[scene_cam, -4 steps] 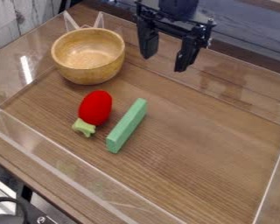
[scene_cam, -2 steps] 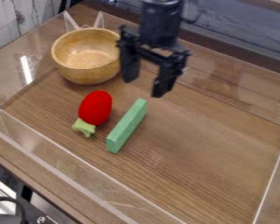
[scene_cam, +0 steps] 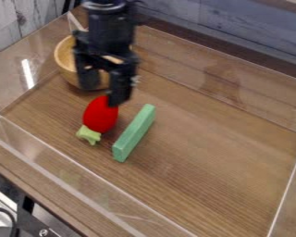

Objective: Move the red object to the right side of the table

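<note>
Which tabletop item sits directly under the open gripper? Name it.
The red toy strawberry: the gripper hangs right over it, while the green block and wooden bowl lie aside.

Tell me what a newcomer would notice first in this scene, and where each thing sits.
The black gripper stands out first, hanging open and pointing down just above the red object at left of centre on the table. Just right of that bright red toy fruit lies a long green block, set at a slant. Behind the arm, near the back left corner, a round wooden bowl is partly hidden.
</note>
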